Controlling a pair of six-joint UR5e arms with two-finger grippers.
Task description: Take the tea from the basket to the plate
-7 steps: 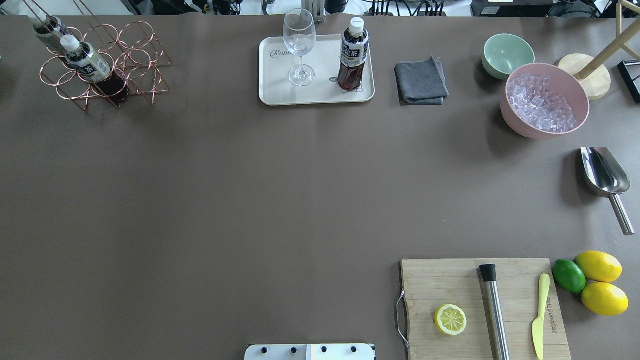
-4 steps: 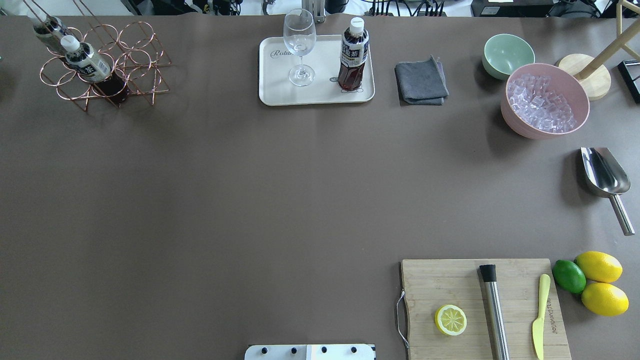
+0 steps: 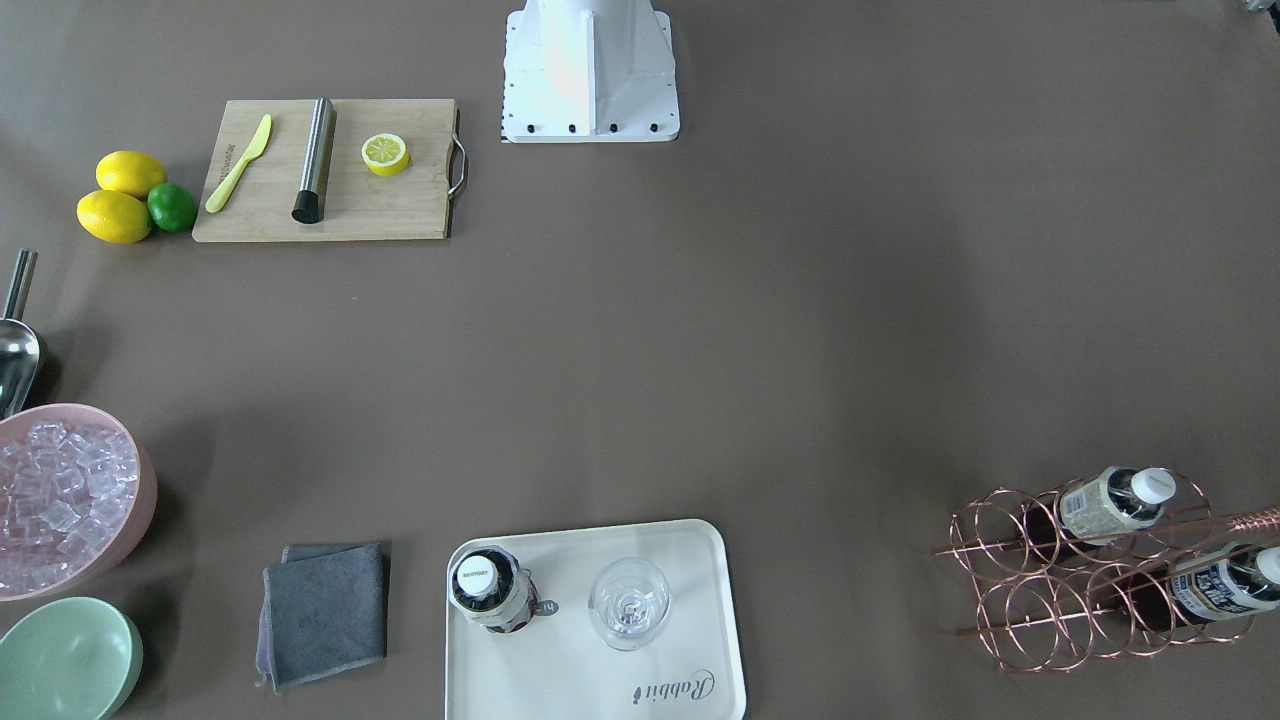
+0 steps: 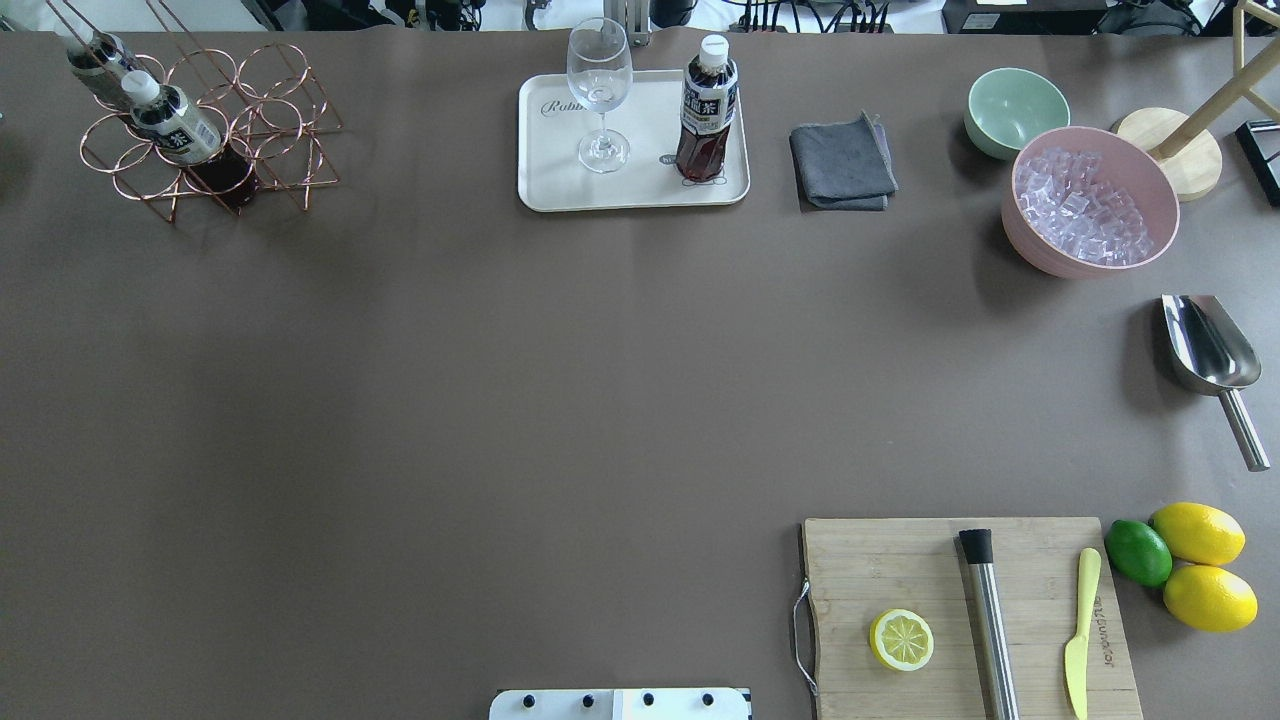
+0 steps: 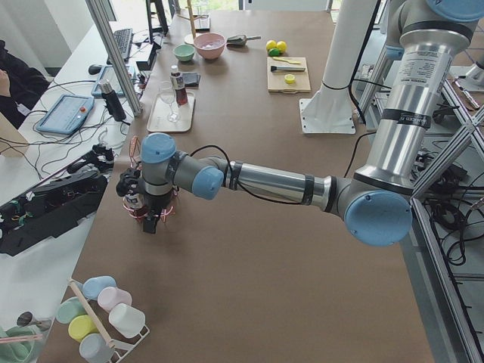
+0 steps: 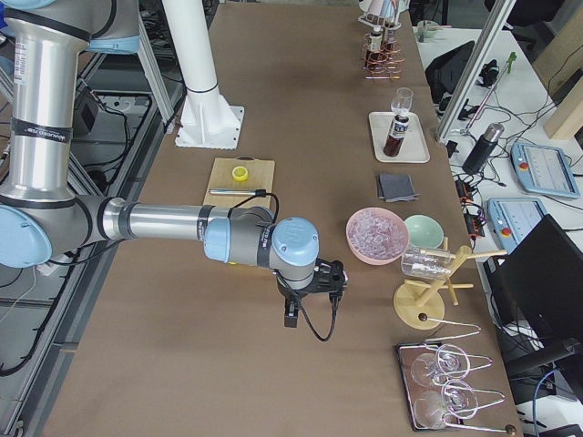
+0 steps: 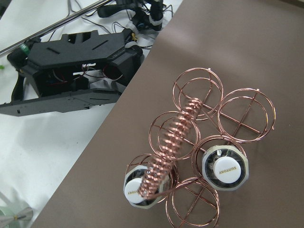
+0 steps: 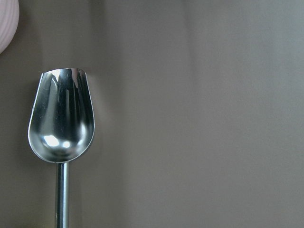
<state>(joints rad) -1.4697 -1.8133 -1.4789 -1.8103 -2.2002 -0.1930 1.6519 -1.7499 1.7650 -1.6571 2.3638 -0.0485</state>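
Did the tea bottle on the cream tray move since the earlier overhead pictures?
No. The tea bottle stands at the same spot near the right edge of the tray, equally far from the wine glass.

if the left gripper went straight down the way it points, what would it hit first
Probably the basket's coiled handle, rising toward the wrist camera beside two capped tea bottles. The left gripper hangs right over the basket, though depth is unclear.

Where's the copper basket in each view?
Front-facing: basket bottom right.
Overhead: basket top left.
Exterior left: basket centre left, mostly hidden.
Exterior right: basket top, far end.
Left wrist: basket fills centre.
Right wrist: not in it.
Landmark: cream tray, in all four exterior views.
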